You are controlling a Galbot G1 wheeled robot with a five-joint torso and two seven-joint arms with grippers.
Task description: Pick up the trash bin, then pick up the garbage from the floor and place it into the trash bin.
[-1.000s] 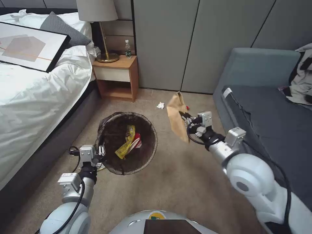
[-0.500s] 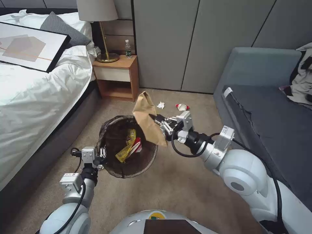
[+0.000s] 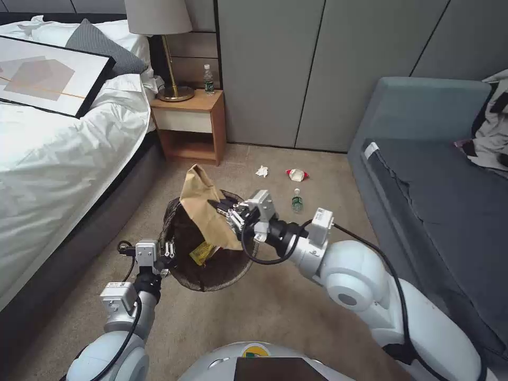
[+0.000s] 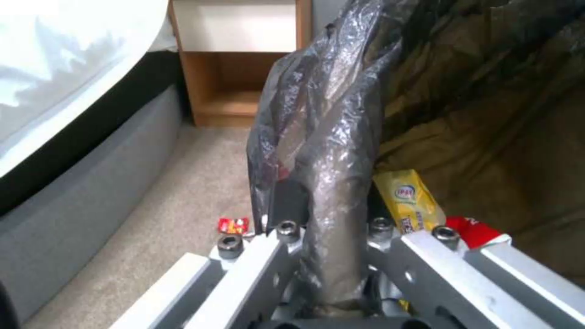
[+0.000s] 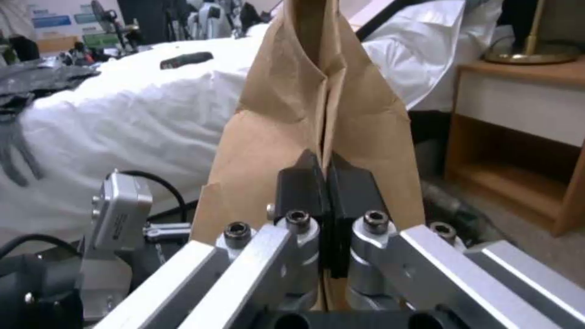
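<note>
**Trash bin held up, paper bag over its mouth**

Trash bin (image 3: 209, 248) sits in the middle of the head view, lifted by the left hand (image 3: 165, 253), whose fingers are clamped on the bag-lined rim at the bin's 9 o'clock edge; the left wrist view shows the dark plastic liner (image 4: 329, 137) pinched between them. Inside the bin lie a yellow snack wrapper (image 4: 409, 198) and a red-and-white piece (image 4: 472, 230).

The right hand (image 3: 226, 211) reaches in from the bin's 3 o'clock side, its black pads (image 5: 305, 183) pressed together on the brown paper bag (image 3: 203, 209), which hangs over the bin's opening toward its 12 o'clock rim.

On the carpet beyond the bin, toward 1 o'clock, lie a white tissue (image 3: 261, 171), a red-and-white paper cup (image 3: 297, 174) and a small green-labelled bottle (image 3: 297, 201). A tiny red wrapper (image 4: 234, 225) lies on the floor just beside the bin.
</note>
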